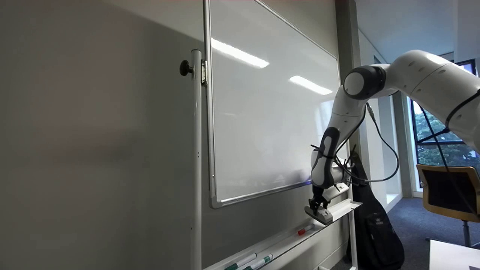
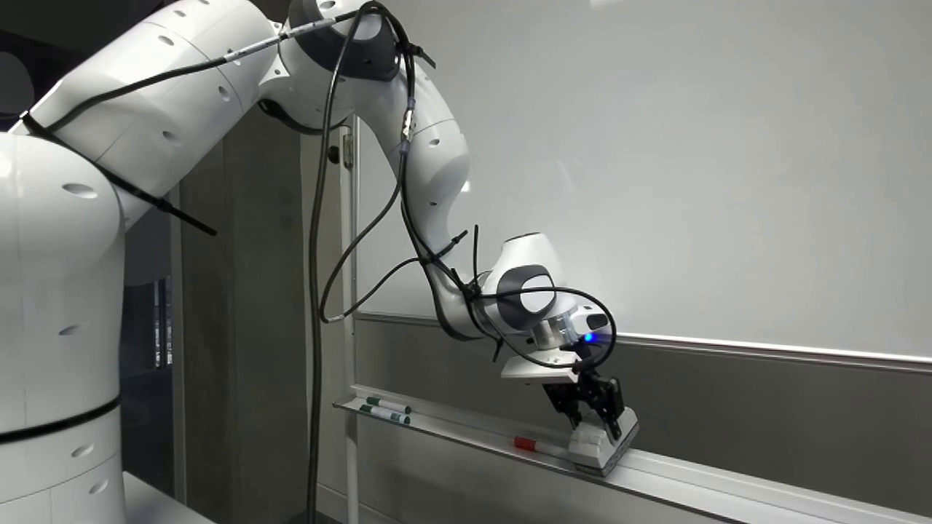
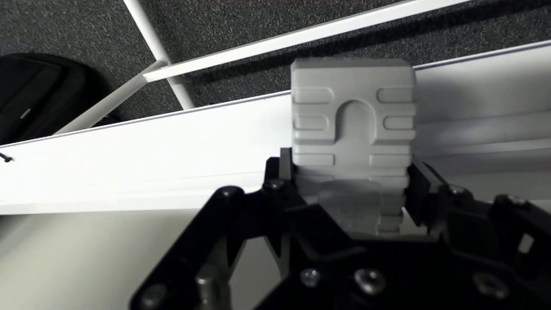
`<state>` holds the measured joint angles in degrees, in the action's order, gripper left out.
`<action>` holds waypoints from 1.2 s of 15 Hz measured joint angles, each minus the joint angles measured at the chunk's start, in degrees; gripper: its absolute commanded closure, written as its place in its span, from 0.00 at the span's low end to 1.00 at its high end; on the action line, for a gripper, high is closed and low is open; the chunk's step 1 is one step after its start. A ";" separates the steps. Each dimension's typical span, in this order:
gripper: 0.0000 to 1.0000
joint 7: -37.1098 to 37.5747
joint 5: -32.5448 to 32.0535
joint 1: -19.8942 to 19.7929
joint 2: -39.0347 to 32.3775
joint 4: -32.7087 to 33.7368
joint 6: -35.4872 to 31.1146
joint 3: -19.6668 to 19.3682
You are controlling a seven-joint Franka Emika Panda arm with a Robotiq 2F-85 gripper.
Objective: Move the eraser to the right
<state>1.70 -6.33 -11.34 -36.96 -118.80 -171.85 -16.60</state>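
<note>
1. While two black fingers (image 3: pixel 286 164) press in from either side, the gripper (image 3: pixel 351 176) pinches the eraser (image 3: pixel 354 137), a grey block with moulded ridges, right of centre in the wrist view.
2. In an exterior view the eraser is tilted at the white tray (image 2: pixel 713 489), right of centre near the bottom; I cannot tell whether it touches the tray.
3. Just to its left lies a red-capped marker (image 2: pixel 546 447); further left on the tray are two green-capped markers (image 2: pixel 384 414), their barrel markings too small to read.
4. Higher up in an exterior view, a whiteboard (image 1: pixel 270 123) fills the centre, bright streaks (image 1: pixel 240 53) across its upper half.
5. At lower right there, a black bag (image 1: pixel 378 243) carries a small pale logo (image 1: pixel 378 222), illegible; a chair (image 1: pixel 450 191) stands at the right edge.
6. Toward the upper left of an exterior view, a black cable (image 2: pixel 186 70) bears a pale strip (image 2: pixel 251 50) with dark marks, unreadable.
</note>
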 measured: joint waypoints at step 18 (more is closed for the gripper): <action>0.00 -0.23 0.72 0.31 4.15 -0.38 12.36 2.34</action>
<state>1.47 -5.60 -11.03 -32.81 -119.18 -159.48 -14.26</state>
